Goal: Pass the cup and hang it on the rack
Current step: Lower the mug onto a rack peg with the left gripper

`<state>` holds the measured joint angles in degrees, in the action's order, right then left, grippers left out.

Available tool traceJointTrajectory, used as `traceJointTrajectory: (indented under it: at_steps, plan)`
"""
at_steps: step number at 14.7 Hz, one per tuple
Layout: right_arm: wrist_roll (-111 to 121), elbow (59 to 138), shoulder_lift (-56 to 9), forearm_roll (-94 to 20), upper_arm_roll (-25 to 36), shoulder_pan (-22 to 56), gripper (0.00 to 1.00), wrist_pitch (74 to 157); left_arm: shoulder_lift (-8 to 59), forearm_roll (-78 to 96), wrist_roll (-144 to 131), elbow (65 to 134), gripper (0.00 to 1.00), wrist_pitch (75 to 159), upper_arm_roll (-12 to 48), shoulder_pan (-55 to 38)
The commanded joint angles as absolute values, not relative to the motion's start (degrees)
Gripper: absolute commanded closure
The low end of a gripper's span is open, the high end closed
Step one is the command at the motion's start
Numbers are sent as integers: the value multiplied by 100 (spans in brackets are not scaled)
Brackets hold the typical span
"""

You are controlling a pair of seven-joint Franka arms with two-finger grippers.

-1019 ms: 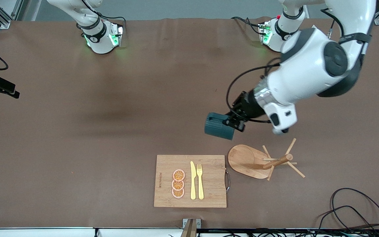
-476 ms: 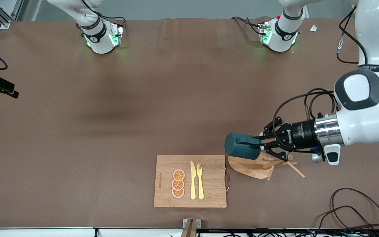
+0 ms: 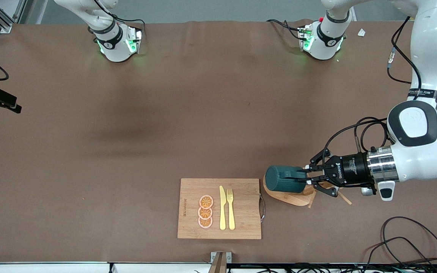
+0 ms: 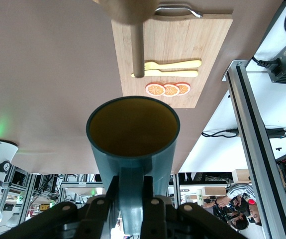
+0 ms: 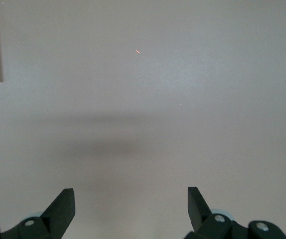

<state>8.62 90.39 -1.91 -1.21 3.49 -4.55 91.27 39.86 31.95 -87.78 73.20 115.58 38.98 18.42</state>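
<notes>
Your left gripper [image 3: 306, 175] clamped on cup [image 3: 283, 179] by its handle, cup lying sideways in air over rack [image 3: 286, 196] base, mouth toward wrist camera. In left wrist view, yellow inside of cup [image 4: 133, 127] faces lens, rack post [image 4: 137, 50] pokes above it. Rack stands just beside cutting board [image 3: 241, 212], toward left arm's end of surface [image 3: 127, 151]. Your right gripper [image 5: 130, 209] spread wide, holding nothing, over bare surface; right arm waits.

bamboo cutting board [image 3: 241, 212], three orange slices [image 3: 205, 211], yellow knife [image 3: 222, 207], yellow fork [image 3: 230, 208]
</notes>
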Motion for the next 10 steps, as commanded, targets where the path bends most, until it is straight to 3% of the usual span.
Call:
traceJointTrajectory:
  at_steps: [1,10]
  plan:
    - [888,9088,-70,-79,281,-527,0,9088,3946,3296,-8675,7348,100,11610,3885,1863]
    - [896,9088,-70,-79,281,-519,0,9062,3973,2620,-8692,7357,100,11619,3648,1811]
